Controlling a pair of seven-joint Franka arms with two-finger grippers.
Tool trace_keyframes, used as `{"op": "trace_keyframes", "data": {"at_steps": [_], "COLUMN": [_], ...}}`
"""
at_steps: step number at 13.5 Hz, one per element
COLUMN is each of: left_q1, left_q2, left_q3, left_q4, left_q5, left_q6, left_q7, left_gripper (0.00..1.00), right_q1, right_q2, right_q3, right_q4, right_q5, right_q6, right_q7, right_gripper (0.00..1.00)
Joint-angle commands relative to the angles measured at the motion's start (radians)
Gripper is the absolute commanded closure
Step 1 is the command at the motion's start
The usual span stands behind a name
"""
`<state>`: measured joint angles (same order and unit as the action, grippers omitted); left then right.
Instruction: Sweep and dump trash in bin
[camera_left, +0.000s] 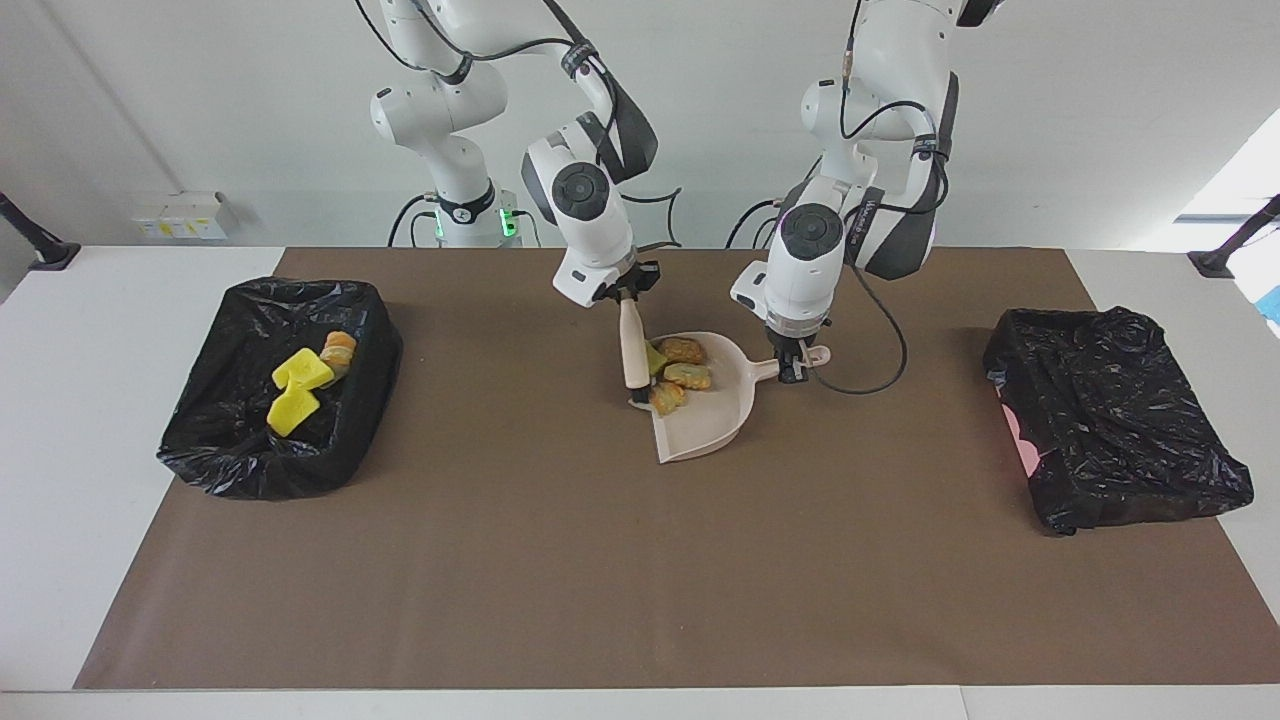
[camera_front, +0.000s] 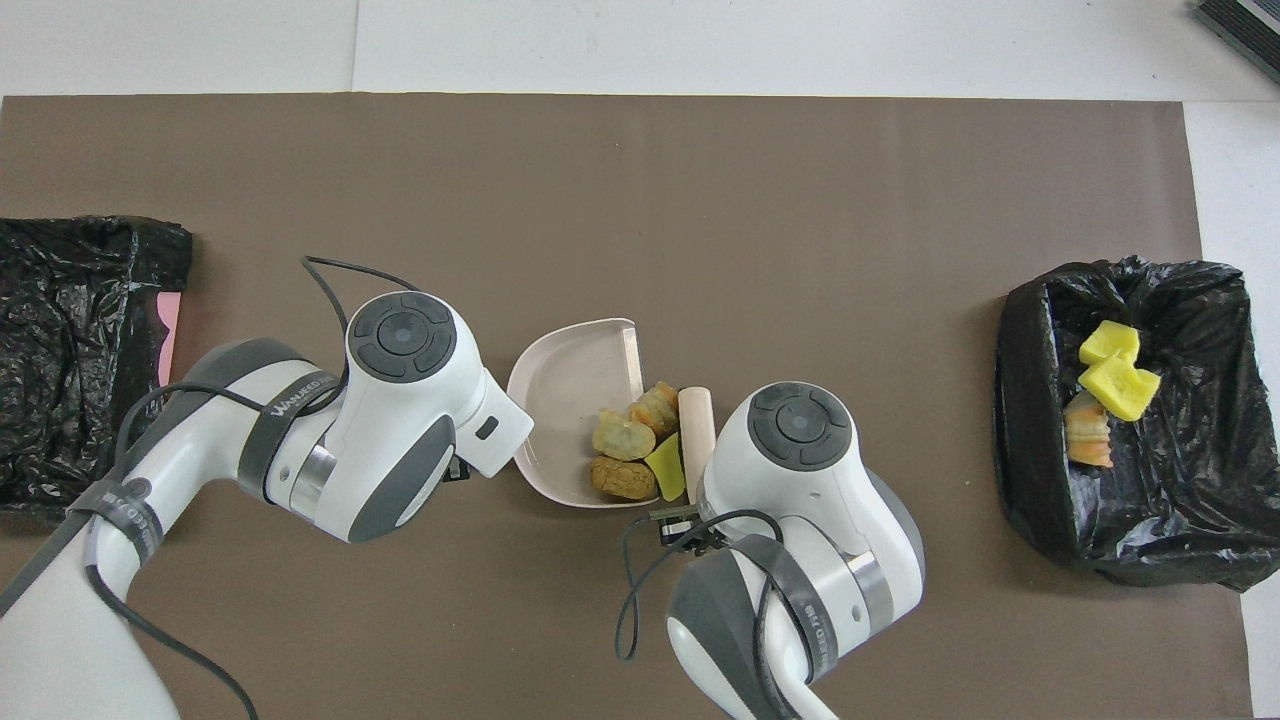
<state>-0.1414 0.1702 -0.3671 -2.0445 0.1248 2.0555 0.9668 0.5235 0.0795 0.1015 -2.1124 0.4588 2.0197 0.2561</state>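
Dustpan (camera_left: 700, 415), beige, near the middle of the brown mat (camera_left: 640, 580): holds four pieces of trash (camera_left: 684, 372), three tan-orange and one yellow, crowded at its open edge. Its handle is clamped in the left gripper (camera_left: 795, 368). Brush (camera_left: 632, 350), beige, upright with its bristles at the dustpan's open edge, touching the trash; clamped in the right gripper (camera_left: 622, 293). Black-lined bin (camera_left: 225, 440), well apart from the dustpan toward the right arm's end of the table: holds two yellow chunks (camera_left: 296, 385) and one tan-orange piece (camera_left: 339, 350). Second black-lined bin (camera_left: 1115, 420), well apart from the dustpan toward the left arm's end: contents cannot be told.
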Motion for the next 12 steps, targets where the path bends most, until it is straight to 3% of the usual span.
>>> {"op": "trace_keyframes", "data": {"at_steps": [1,6,9,12], "left_q1": [0.005,0.095,0.144,0.158], "left_q2": [-0.031,-0.021,-0.020,-0.012], "left_q3": [0.010,0.013,0.014,0.016], "left_q4": [-0.052,-0.039,-0.039,0.001], "left_q5": [-0.062,-0.210,-0.306,-0.309], "left_q6": [0.034,0.029,0.029,0.019], "left_q7": [0.082,0.216,0.300,0.300], "left_gripper": [1.00,1.00,1.00,1.00], "right_q1": [0.000,-0.094,-0.129,-0.154], "right_q2": [0.058,0.057,0.051,0.042], "right_q3": [0.006,-0.005,-0.014,-0.014], "right_q4": [0.125,0.291,0.351,0.351], "right_q5": [0.073,0.031,-0.015,-0.104], "right_q6": [-0.044,-0.258,-0.327,-0.372], "right_q7": [-0.040,-0.035,0.008,0.009], "right_gripper": [1.00,1.00,1.00,1.00]}}
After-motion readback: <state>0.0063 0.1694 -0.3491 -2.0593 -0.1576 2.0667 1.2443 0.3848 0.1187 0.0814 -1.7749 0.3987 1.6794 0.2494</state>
